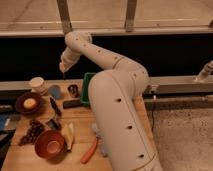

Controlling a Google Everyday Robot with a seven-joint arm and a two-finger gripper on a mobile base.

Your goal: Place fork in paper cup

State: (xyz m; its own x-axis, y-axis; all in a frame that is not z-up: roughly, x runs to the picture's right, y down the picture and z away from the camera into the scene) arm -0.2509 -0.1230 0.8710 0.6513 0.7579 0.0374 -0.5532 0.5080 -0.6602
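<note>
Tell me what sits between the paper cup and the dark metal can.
The small blue cup, in the camera view; the gripper hovers above, just to its right.

A small blue cup stands at the worktop's eleven o'clock, a dark can just beside it. An orange bowl sits at seven o'clock, grapes beside it, a carrot at six.

The gripper hangs above, between the blue cup and the can.
</note>
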